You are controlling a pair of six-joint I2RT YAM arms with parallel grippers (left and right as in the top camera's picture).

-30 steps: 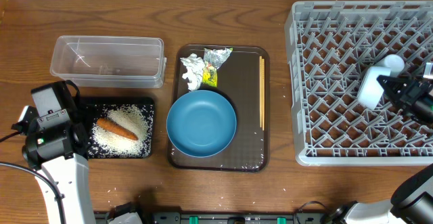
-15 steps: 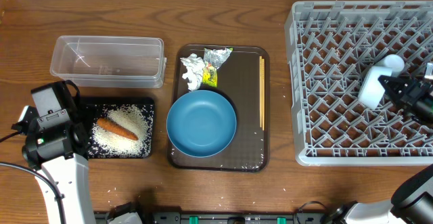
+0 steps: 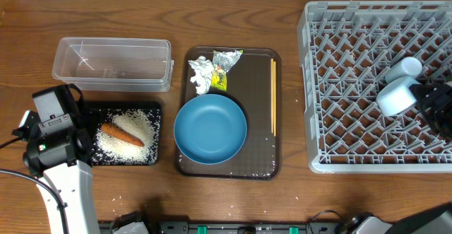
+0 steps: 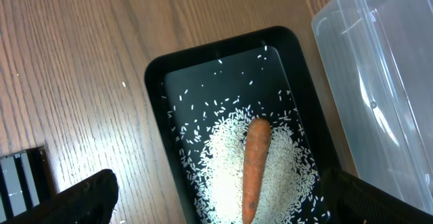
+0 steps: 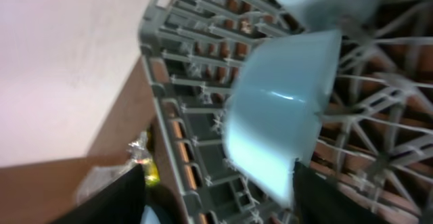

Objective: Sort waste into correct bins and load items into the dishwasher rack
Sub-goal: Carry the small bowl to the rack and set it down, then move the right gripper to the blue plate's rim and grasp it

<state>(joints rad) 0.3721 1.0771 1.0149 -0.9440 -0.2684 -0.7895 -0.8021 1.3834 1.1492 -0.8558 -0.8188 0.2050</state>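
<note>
- The large square grey plastic rack (image 3: pixel 353 85) with upright pegs stands on the right side of the wooden table (image 3: pixel 28 36).
- A small light-blue bowl (image 3: pixel 395 97) lies tilted on the pegs near the rack's right edge. A small white cup (image 3: pixel 405 68) sits just beside it on the far side.
- The right gripper (image 5: pixel 218 173) sits at the bowl with its jaws spread wide, one finger on each side. The wrist view is blurred, so I cannot tell whether a finger touches the rim.
- The left gripper (image 4: pixel 223 180) hovers with jaws released and empty over the shallow black rectangular tray (image 3: pixel 154 156).
- That tray holds loose white rice grains (image 3: pixel 138 124), and a small orange carrot (image 3: pixel 121 134) lies on top of them.
- The clear rectangular plastic tub (image 3: pixel 113 63) stands just behind the black tray.
- A flat dark brown serving tray (image 3: pixel 258 85) lies between the bins and the rack.
- On it, crumpled white paper (image 3: pixel 200 74) and a crinkled silver-and-yellow foil wrapper (image 3: pixel 226 63) touch at the far left corner.
- A large blue bowl (image 3: pixel 210 129) fills its near half.
- A pair of thin wooden chopsticks (image 3: pixel 273 96) lies along its right side.
</note>
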